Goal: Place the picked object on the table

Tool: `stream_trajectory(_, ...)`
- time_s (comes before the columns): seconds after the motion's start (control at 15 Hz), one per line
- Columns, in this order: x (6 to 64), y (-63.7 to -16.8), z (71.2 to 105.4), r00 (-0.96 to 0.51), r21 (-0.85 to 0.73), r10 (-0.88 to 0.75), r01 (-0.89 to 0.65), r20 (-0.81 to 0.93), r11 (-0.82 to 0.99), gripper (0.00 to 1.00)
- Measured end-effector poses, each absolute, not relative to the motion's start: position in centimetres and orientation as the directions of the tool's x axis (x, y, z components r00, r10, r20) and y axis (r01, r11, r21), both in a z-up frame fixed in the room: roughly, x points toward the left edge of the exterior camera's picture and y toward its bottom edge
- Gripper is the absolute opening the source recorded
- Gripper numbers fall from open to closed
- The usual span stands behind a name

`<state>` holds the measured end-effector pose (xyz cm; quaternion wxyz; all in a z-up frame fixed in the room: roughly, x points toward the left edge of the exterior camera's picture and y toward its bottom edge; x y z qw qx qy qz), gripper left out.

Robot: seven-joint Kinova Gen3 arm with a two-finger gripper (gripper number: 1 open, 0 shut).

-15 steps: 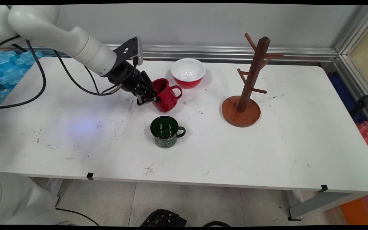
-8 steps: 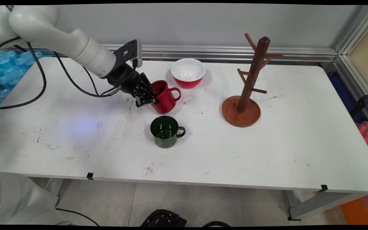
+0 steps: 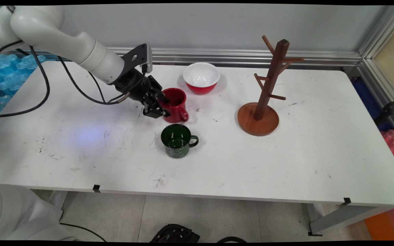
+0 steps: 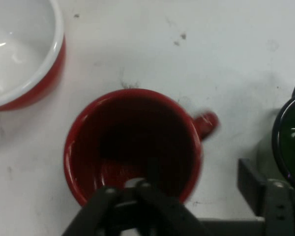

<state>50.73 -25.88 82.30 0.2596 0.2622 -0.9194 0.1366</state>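
Red mug (image 3: 175,108) sits left of centre in the main view; my gripper (image 3: 159,106) pinches its near rim. Hand view: mug (image 4: 132,145) fills the centre, one finger inside, one out, so the wall stays clamped.

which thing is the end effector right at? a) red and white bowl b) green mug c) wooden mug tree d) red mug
d: the end effector sits at the rim of the red mug, and the hand view looks straight down into that mug; the green mug, the bowl and the mug tree stand apart from it.
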Motion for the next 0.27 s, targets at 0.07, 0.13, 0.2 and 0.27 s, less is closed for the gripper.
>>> stream_trajectory(0.07,50.73,-25.89,82.29,-0.727,-0.115,-0.412,-0.553,0.549,0.825,1.0)
stream_trajectory(0.13,50.72,-25.91,82.27,-0.727,-0.114,-0.412,-0.554,0.549,0.825,1.0)
stream_trajectory(0.2,50.72,-25.91,82.27,-0.727,-0.114,-0.412,-0.554,0.55,0.825,1.0)
stream_trajectory(0.27,50.71,-25.92,82.27,-0.726,-0.113,-0.413,-0.554,0.55,0.825,1.0)
